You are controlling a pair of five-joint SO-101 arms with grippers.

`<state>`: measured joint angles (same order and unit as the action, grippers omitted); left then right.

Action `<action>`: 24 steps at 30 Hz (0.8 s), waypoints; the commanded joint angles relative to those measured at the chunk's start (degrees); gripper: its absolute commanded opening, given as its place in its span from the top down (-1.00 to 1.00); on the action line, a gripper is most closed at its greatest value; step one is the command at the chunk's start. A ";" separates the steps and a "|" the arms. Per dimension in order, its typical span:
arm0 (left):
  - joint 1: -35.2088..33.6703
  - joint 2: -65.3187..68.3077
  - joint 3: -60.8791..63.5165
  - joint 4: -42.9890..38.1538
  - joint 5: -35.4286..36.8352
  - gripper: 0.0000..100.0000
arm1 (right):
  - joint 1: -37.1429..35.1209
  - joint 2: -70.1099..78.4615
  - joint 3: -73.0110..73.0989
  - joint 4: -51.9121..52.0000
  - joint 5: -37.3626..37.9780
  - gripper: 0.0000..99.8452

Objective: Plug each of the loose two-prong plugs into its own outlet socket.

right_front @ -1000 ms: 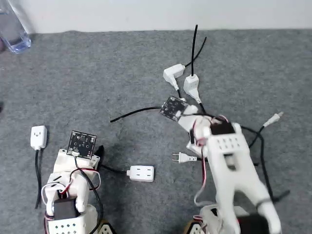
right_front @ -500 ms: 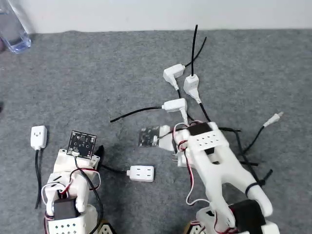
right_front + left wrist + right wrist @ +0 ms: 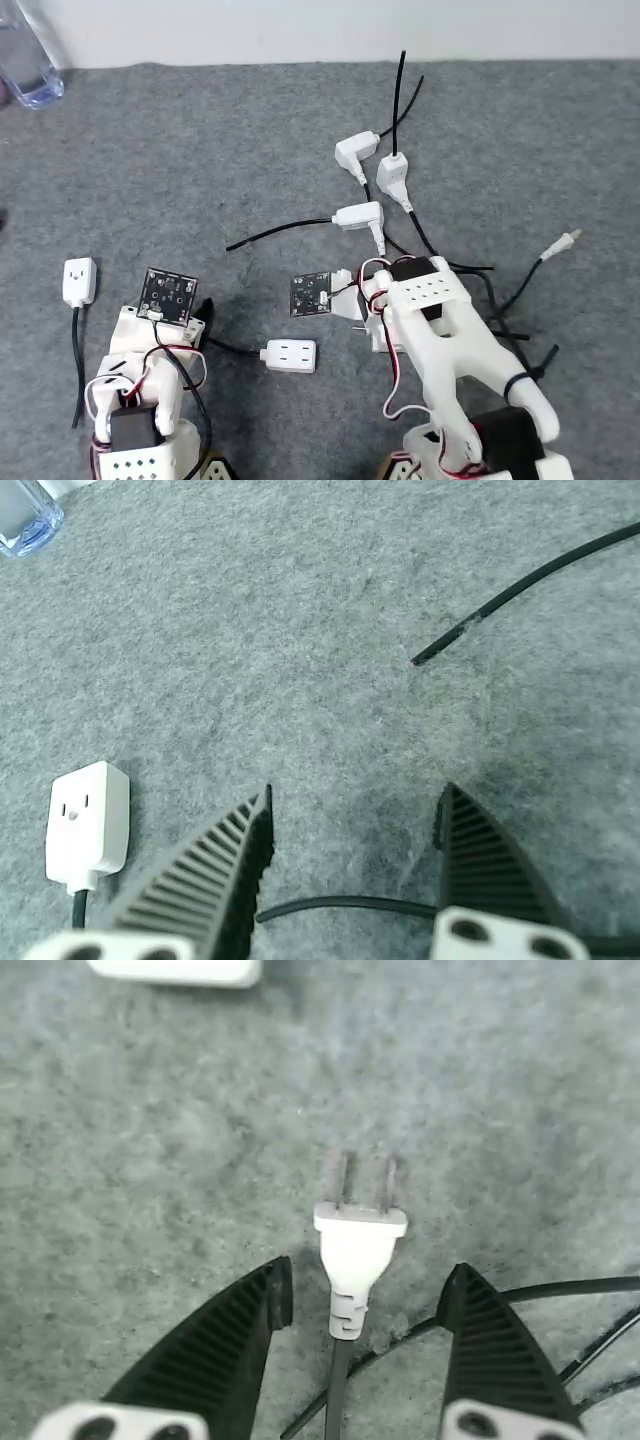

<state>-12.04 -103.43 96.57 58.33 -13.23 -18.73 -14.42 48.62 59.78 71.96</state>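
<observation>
A loose white two-prong plug (image 3: 358,1245) lies flat on the grey carpet, prongs pointing toward a white outlet socket (image 3: 180,970). My right gripper (image 3: 370,1270) is open and hangs just above the plug, one finger on each side of its body, apart from it. In the high view the right arm (image 3: 430,300) covers most of that plug, and the socket (image 3: 290,355) lies to its left. A second loose plug (image 3: 565,241) lies at the far right. My left gripper (image 3: 355,800) is open above bare carpet, beside another white socket (image 3: 88,825) (image 3: 79,281).
Three white plug-and-socket pairs (image 3: 360,215) lie behind the right arm, with black cables (image 3: 480,270) tangled around its base. A cut black cable end (image 3: 520,590) lies ahead of the left gripper. A clear bottle (image 3: 25,70) stands at the back left corner.
The right arm has swung back from the plugged pairs toward the front left and lowered over the loose plug. The left arm has not moved.
</observation>
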 commanded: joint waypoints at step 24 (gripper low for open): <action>0.09 -0.62 -0.13 0.00 -0.26 0.50 | 0.31 8.48 -2.90 -5.67 0.88 0.52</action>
<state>-12.04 -103.43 96.57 58.33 -13.23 -18.90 -6.33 47.47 55.65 72.22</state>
